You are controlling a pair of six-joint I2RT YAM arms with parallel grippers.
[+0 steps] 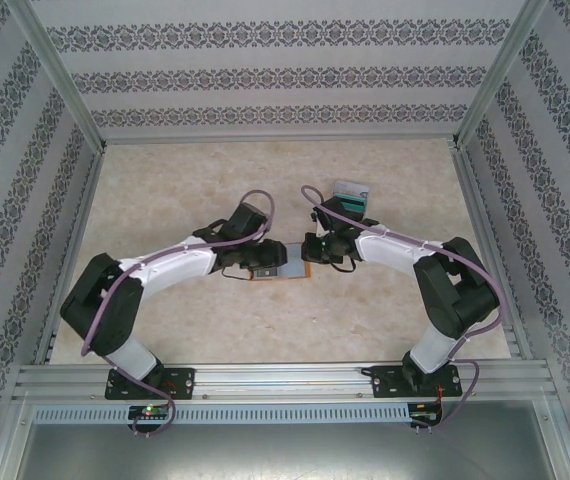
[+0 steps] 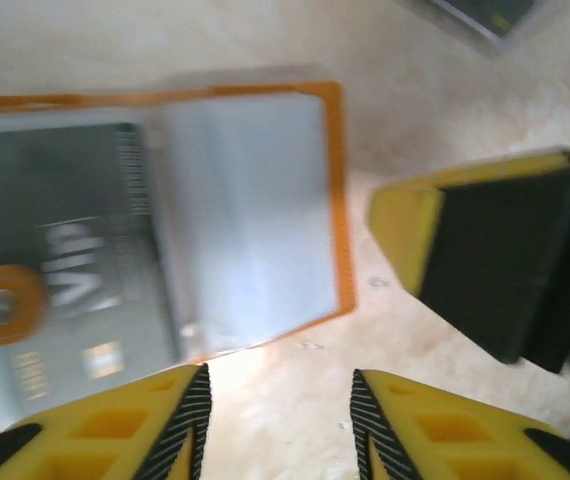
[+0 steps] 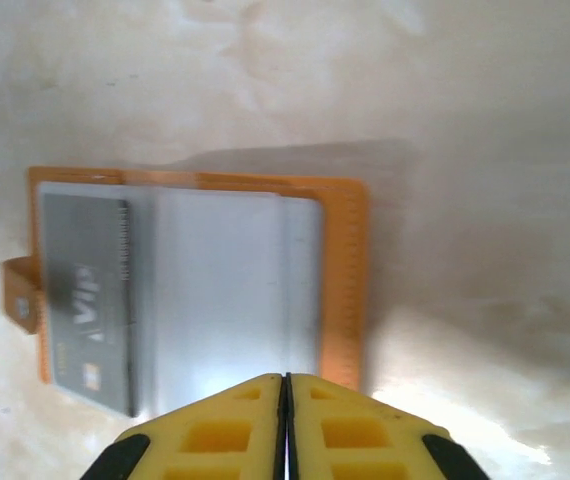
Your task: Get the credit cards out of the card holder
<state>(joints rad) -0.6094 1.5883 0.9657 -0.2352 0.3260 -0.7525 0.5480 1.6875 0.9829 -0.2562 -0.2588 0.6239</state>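
Note:
The orange card holder (image 1: 287,270) lies open and flat on the table between my two grippers. In the right wrist view its orange rim (image 3: 343,270) frames a dark grey credit card marked VIP (image 3: 85,300) and a pale grey-blue plastic pocket beside it. My right gripper (image 3: 286,385) is shut, its tips over the near edge of the pale pocket. The left gripper (image 2: 277,385) stands open just off the holder's corner (image 2: 337,200), with bare table between its fingers. The VIP card (image 2: 65,250) lies to the left there.
A clear box with teal and black contents (image 1: 350,192) stands behind the right gripper (image 1: 313,252). One yellow and black right finger (image 2: 485,260) sits close to the holder in the left wrist view. Metal frame rails border the marbled table (image 1: 165,200).

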